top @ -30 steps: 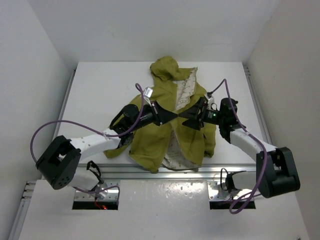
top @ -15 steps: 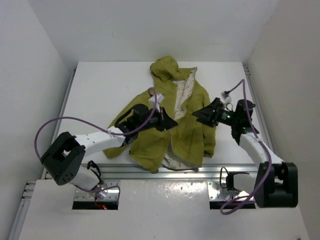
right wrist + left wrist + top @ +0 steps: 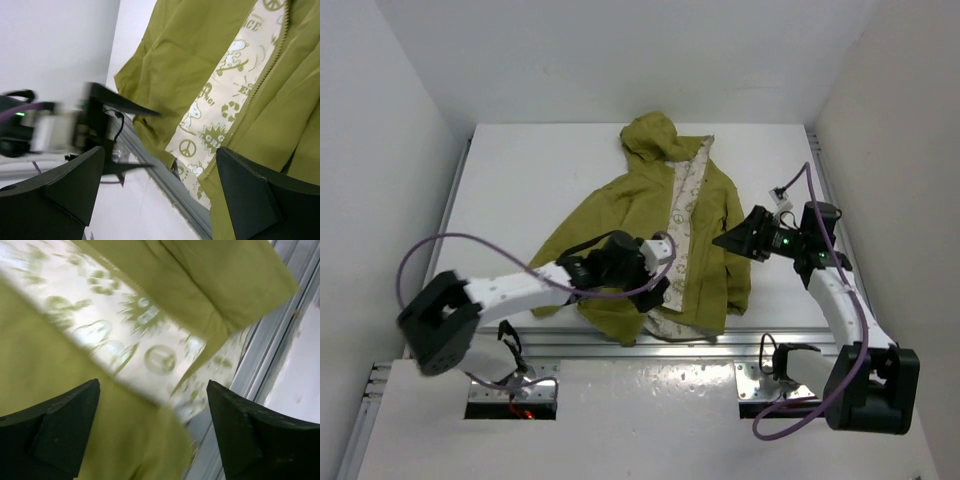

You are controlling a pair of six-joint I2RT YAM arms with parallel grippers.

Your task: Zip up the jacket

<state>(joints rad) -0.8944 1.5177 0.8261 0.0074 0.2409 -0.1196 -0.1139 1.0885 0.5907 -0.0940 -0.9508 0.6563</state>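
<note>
Now, starting on your left, the left gripper point(image 3: 658, 268) sits low over the bottom front of the olive-green hooded fabric jacket point(image 3: 630, 205), close to the near hem. In its wrist view, the left gripper point(image 3: 152, 385) has its two black fingers spread wide with nothing clamped between them; you see only green cloth and a strip of the cream printed lining point(image 3: 125, 335) beneath, though that picture is blurred. The jacket lies flat on the white table top point(image 3: 520, 170), roughly in the middle, with its hood point(image 3: 650, 135) toward the far wall and its hem just beside the silver metal rail point(image 3: 620, 345) at the near edge. Its front lies open, so the lining point(image 3: 685, 190) shows as a pale band running from the collar down to the hem. Moving right, the right gripper point(image 3: 732, 240) hangs at the jacket's right edge, beside the sleeve and pointing inward. From its own camera, the right gripper point(image 3: 160, 150) has its fingers wide apart too, holding nothing, and you look across the open front, the cartoon-printed lining point(image 3: 225, 85) and the blurred left gripper point(image 3: 100, 120) beyond.
</note>
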